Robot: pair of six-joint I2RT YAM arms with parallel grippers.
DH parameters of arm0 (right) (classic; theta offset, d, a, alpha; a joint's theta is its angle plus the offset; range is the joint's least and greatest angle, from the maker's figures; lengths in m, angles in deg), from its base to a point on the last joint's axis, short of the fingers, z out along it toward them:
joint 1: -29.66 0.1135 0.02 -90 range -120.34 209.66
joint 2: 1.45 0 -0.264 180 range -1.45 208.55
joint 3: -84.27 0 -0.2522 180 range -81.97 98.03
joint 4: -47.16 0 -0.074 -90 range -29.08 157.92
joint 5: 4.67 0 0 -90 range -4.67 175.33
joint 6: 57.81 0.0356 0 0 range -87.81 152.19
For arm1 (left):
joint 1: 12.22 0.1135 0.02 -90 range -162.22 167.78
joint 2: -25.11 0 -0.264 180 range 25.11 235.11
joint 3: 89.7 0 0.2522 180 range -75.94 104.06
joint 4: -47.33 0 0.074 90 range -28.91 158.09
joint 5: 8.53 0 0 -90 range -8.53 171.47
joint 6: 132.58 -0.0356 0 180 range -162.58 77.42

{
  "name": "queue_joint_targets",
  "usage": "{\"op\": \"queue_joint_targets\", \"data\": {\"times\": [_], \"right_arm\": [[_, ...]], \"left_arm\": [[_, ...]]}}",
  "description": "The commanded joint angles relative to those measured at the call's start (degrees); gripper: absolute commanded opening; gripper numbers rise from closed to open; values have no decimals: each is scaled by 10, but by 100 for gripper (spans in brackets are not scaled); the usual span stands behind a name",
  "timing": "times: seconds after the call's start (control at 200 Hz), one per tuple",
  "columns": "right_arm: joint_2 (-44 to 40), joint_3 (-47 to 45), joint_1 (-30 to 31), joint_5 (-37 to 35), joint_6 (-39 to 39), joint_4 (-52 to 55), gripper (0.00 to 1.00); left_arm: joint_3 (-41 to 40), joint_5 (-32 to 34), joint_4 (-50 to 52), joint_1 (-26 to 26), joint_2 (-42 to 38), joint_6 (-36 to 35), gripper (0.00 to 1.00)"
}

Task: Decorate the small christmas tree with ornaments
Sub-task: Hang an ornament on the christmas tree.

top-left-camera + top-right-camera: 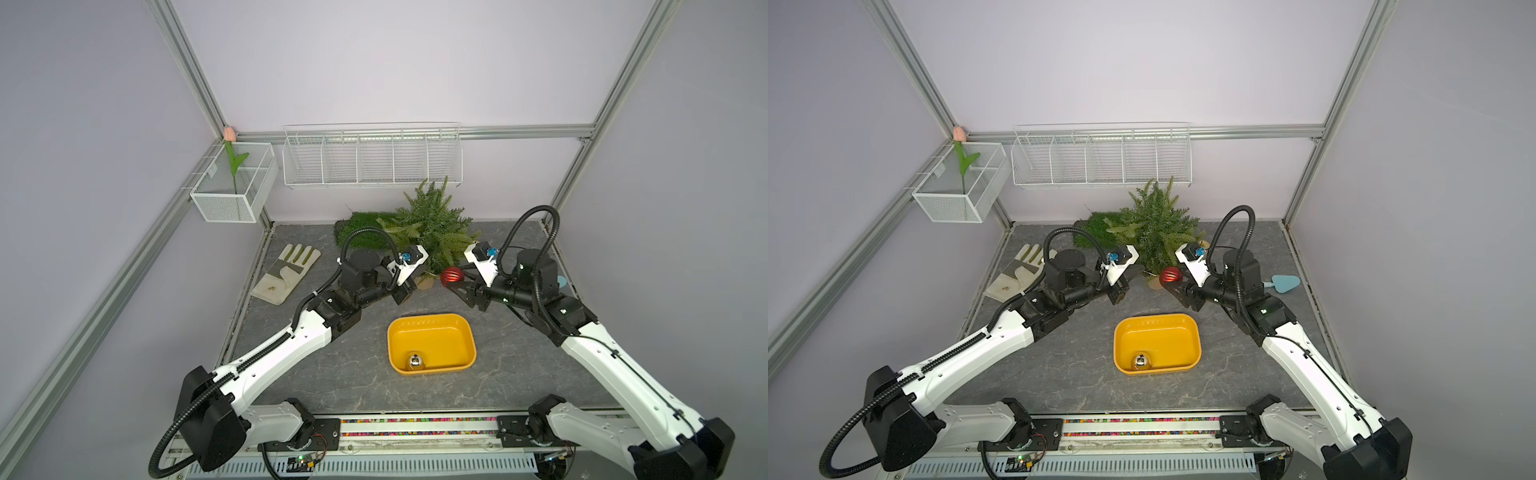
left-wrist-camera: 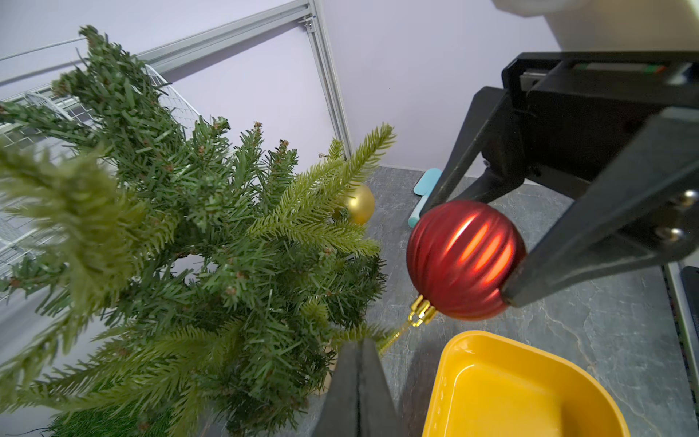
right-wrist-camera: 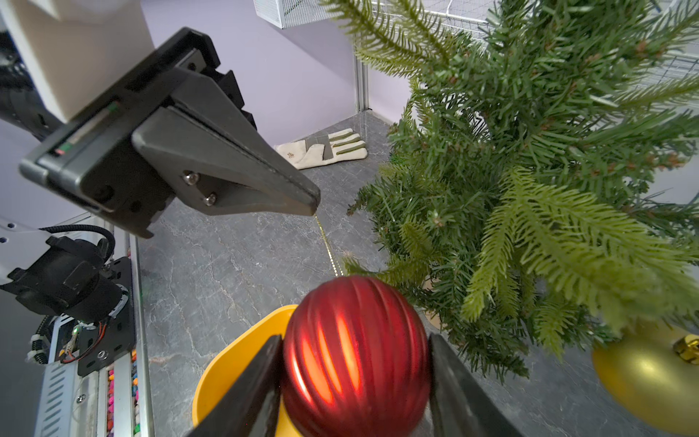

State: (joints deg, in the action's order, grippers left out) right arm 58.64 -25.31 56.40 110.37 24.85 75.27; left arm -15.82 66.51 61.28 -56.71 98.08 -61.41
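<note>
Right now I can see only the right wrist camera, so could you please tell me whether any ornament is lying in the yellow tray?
Observer: Yes, a silver bauble lies in the yellow tray, against the wall nearest the robot's base.
Operator: Thank you. Which way does the cap of the red bauble point?
Observer: Its gold cap faces the left pincer, and the gold thread runs from the cap to that pincer's closed tips.
Operator: Is anything lying out of my sight on the right?
Observer: A blue trowel lies flat near the right edge of the table.
</note>
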Motion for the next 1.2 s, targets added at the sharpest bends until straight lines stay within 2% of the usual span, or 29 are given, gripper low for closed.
{"op": "queue_joint_targets", "data": {"times": [0.0,0.295,0.61,1.065,1.195], "right_arm": [[-6,5,3,-7,-8,-12,14],[14,20,8,22,-9,-9,14],[13,23,10,18,-13,-4,13],[10,34,10,-61,-8,13,11],[16,36,11,-61,-7,21,11]], "left_arm": [[10,-10,-10,3,14,2,0],[14,-16,-19,3,25,6,0],[16,-27,-30,3,21,11,0],[35,-48,-47,3,40,25,0],[37,-45,-40,3,45,21,0]]}}
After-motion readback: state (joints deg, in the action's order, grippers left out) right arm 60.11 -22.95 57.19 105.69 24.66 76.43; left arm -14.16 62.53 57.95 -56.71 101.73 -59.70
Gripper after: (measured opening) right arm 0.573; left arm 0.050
